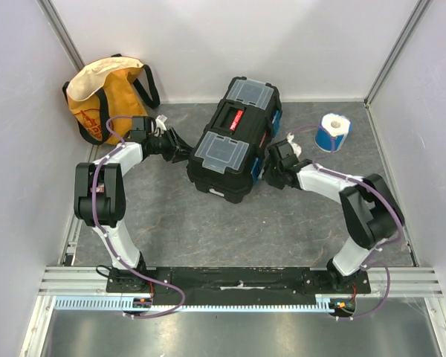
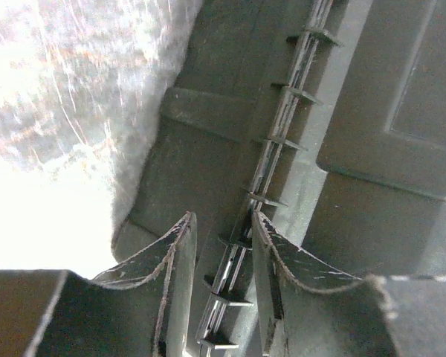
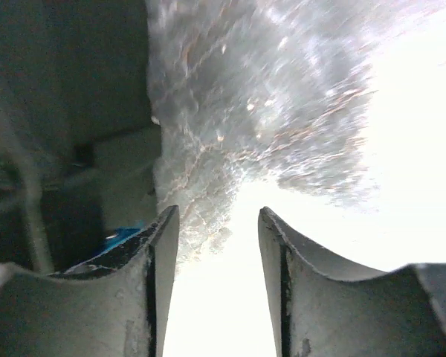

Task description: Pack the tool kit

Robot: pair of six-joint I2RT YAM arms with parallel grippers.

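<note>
Straddling a ribbed seam (image 2: 282,126) on the tool kit (image 1: 234,141), the left gripper (image 2: 223,217) has its jaws partway apart, can't tell if they're actually pinching it. The right gripper (image 3: 218,210) is spread with nothing in it, just off the tool kit's other side near a blue latch (image 3: 119,236). Tool kit sits lid-up, diagonal on the grey table (image 1: 208,230), right between both grippers.
</note>
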